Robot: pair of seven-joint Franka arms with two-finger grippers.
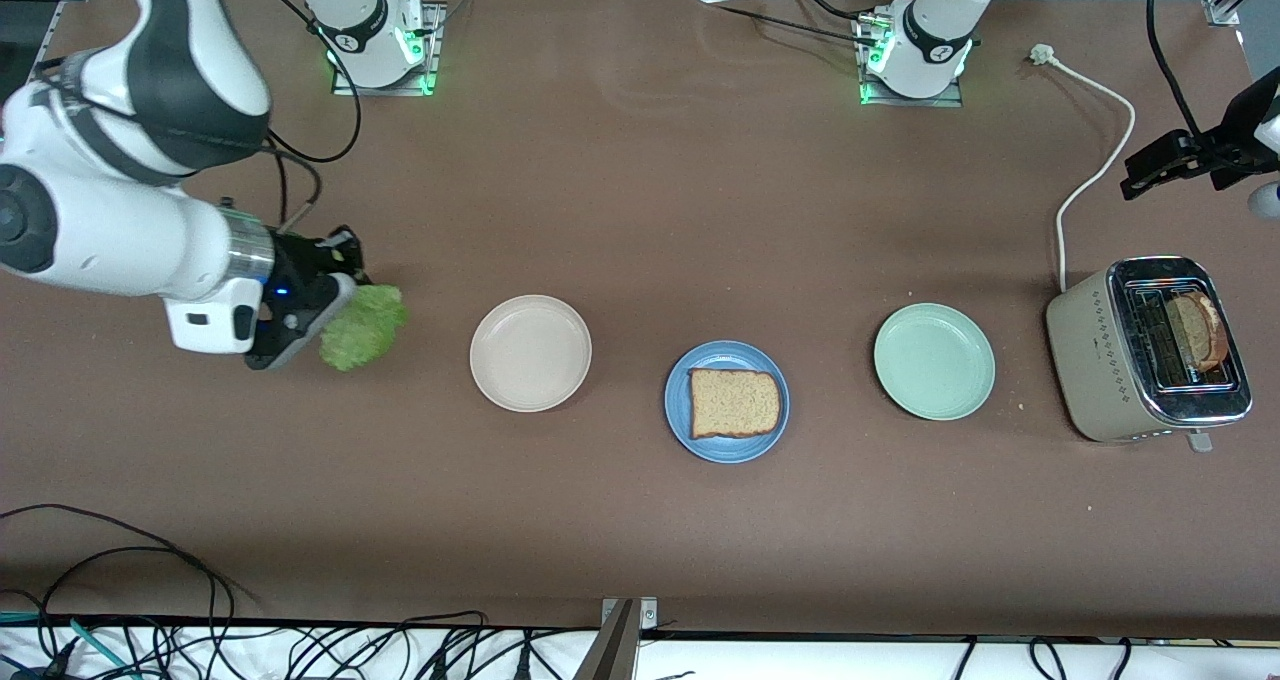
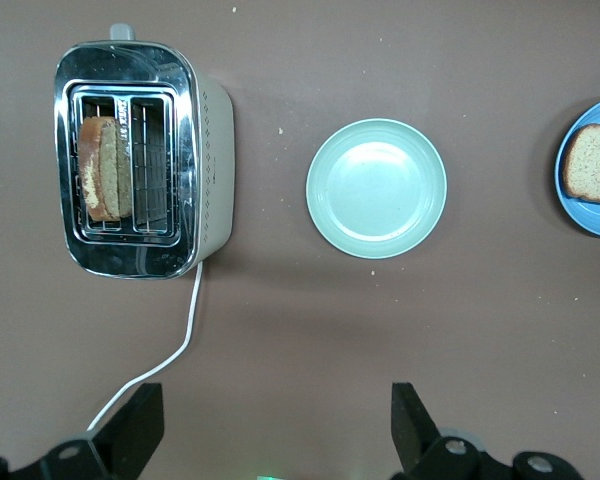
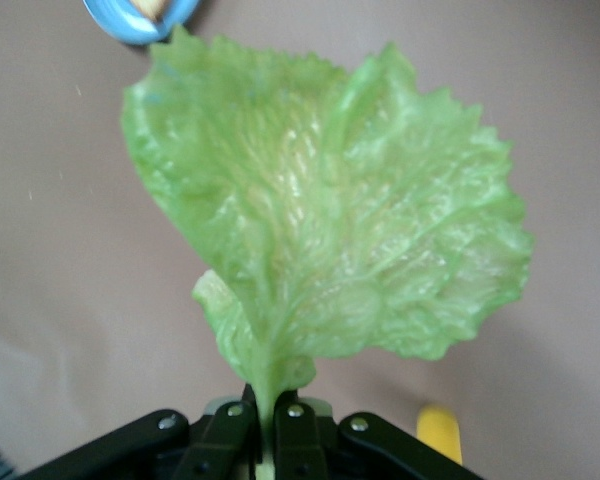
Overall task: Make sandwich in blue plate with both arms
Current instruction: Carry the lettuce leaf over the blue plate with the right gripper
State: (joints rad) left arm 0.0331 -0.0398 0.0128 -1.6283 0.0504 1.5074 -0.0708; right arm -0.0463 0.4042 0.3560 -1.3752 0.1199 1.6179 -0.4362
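right tool [image 1: 318,312] clamped on the stem of a ruffled green lettuce leaf [image 1: 362,327], carried in the air over the worktop [image 1: 640,210] at the right arm's end, beside the cream-white plate [image 1: 530,353]. leaf fanned out wide from the pinched fingers [image 3: 280,425] in the right wrist view.

left tool [image 2: 275,430] spread wide, holding nothing, hung in the air over the left arm's end of the worktop, over bare surface near the toaster [image 1: 1150,350].

blue plate [image 1: 726,401] near the middle of the worktop, between the cream-white plate and the mint-green plate [image 1: 934,361], a little nearer to the front camera than both. one slice of speckled brown bread [image 1: 733,402] flat on it, uncovered.

second slice [image 2: 105,168] stood upright in one slot of the toaster. white cord [image 1: 1090,170] trailed from the toaster toward the arm bases.
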